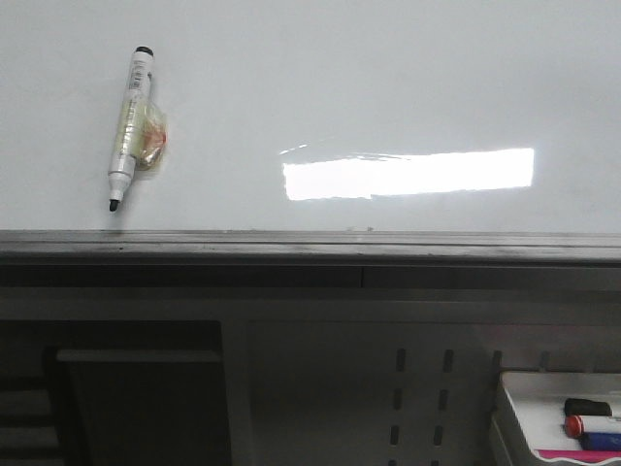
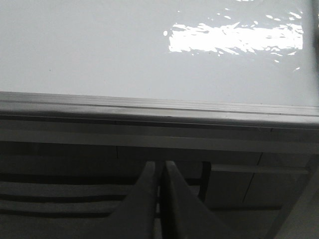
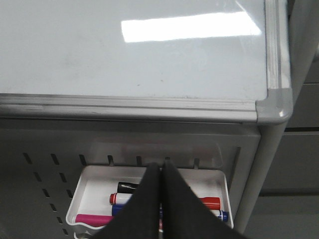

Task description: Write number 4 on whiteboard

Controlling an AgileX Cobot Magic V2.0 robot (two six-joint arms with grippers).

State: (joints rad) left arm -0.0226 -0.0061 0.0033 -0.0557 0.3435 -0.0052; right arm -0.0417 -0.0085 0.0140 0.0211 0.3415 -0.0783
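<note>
The whiteboard (image 1: 408, 87) is a glossy white board with a bright rectangular glare and a dark grey ledge (image 1: 310, 248) along its lower edge. It also shows in the left wrist view (image 2: 99, 45) and the right wrist view (image 3: 99, 55). No number 4 shows on it. A white marker with a black tip (image 1: 128, 127) is stuck to the board at the left, tip down, with a yellowish wad beside it. My left gripper (image 2: 160, 163) is shut and empty below the ledge. My right gripper (image 3: 161, 162) is shut and empty above a tray of markers.
A small white tray (image 3: 149, 179) hangs on a slotted grey panel below the board's right corner; it holds red, blue, black and pink markers and also shows in the front view (image 1: 529, 398). The board's grey corner cap (image 3: 274, 102) and a post stand beside it.
</note>
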